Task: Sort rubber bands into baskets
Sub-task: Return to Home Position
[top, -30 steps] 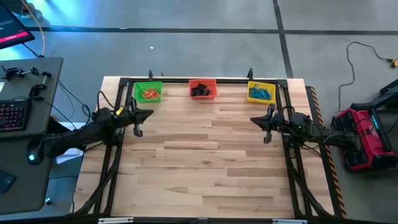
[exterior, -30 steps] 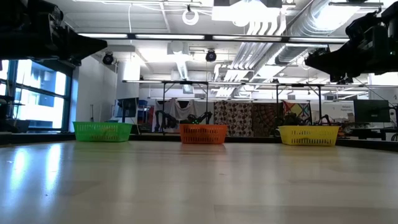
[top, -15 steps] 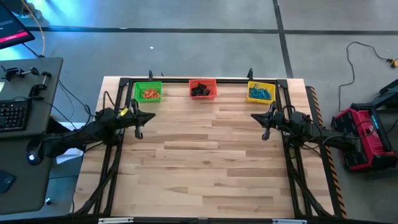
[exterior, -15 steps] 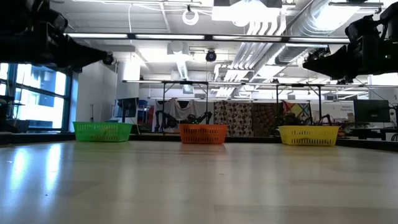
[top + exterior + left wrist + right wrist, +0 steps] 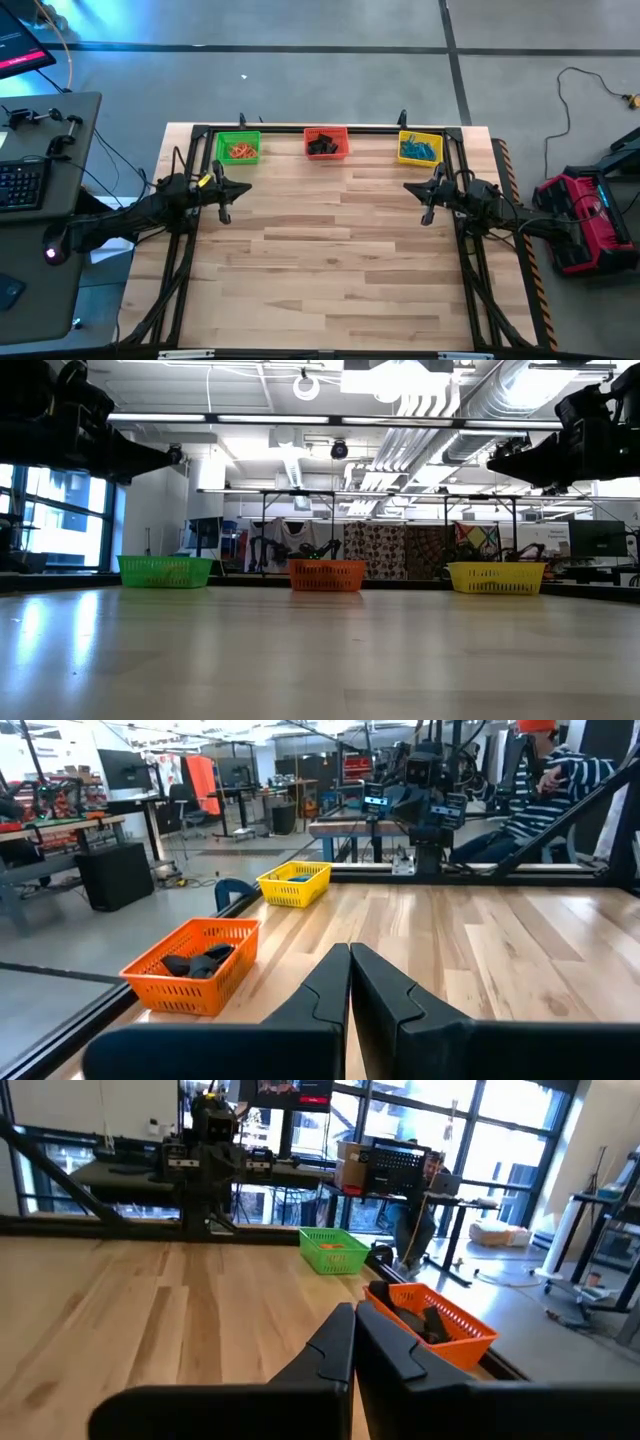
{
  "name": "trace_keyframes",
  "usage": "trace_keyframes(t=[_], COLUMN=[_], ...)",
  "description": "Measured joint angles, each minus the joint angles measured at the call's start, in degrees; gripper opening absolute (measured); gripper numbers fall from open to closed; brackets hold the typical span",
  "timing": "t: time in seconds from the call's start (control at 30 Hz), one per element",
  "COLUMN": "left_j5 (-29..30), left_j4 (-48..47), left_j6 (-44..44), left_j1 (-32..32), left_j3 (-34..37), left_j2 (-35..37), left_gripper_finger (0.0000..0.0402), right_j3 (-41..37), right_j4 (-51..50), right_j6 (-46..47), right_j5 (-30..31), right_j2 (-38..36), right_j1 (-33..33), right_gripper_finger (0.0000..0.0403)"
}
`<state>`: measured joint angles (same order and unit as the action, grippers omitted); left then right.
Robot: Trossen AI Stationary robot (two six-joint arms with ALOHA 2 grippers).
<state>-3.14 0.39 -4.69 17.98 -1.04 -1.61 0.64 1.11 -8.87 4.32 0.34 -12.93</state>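
Along the far edge, the rubber bands are kept in the baskets.
Well short of them, the left gripper (green basket nearest) and the right gripper are seen closed, empty; seemingly no band is left loose.

Along the 12 o'clock edge of the desk stand the left basket at 11 o'clock, the middle basket at 12 and the right basket at 1, with rubber bands lying in each. The left tool hangs at 9 o'clock and the right tool at 3, well apart, tips facing.
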Motion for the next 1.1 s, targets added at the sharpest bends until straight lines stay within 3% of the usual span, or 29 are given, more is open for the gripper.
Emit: trace_keyframes(t=[1.1], left_j5=[-0.07], left_j4=[0.04], left_j6=[0.0], left_j1=[0.0], left_j3=[0.0], left_j2=[-0.04], left_gripper_finger=[0.0003], right_j3=[0.05], right_j4=[-0.03], right_j6=[1.37], right_j5=[0.0], right_j2=[0.02], right_j1=[0.0], right_gripper_finger=[0.0])
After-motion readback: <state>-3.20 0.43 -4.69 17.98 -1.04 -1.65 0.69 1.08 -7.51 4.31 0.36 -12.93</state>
